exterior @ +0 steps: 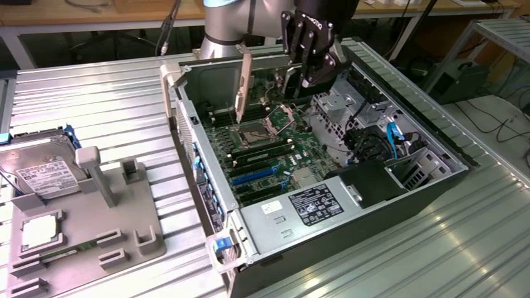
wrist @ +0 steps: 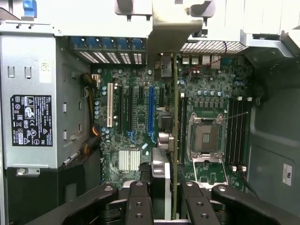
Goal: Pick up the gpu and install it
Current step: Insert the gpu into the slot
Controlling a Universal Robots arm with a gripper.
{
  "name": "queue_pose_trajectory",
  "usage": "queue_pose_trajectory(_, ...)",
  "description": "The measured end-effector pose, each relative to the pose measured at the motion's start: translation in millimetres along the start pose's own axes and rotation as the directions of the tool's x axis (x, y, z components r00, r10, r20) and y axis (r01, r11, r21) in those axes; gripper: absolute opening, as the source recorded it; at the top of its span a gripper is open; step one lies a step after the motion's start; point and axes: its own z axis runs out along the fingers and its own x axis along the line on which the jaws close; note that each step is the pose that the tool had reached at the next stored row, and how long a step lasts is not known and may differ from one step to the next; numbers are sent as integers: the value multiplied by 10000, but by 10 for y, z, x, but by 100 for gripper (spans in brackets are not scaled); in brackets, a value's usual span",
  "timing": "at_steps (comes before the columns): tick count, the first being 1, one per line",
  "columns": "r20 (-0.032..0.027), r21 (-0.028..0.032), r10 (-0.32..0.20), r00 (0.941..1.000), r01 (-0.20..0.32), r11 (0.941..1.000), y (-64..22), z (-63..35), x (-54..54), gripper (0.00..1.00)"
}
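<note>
The gpu hangs edge-down over the open computer case, above the motherboard. Its silver end bracket points toward the case's rear wall. My gripper is shut on the card's far end, one black finger on each face. In the wrist view the gpu appears edge-on as a thin green line, with its cooler block beside my gripper. The card's edge lies between the blue slot and the processor socket. It floats above the board, apart from it.
A power supply fills the case's near end, and a drive cage with cables stands at the exterior view's right. Outside the case, a grey fixture holds a hard drive and a processor.
</note>
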Motion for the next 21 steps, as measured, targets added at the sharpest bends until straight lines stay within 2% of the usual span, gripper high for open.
queue_pose_trajectory(14, -5, -15, 0, 10000, 0, 10000, -7, 265, 4, 28)
queue_pose_trajectory(21, -5, -12, 0, 10000, 0, 10000, -5, 364, 4, 28)
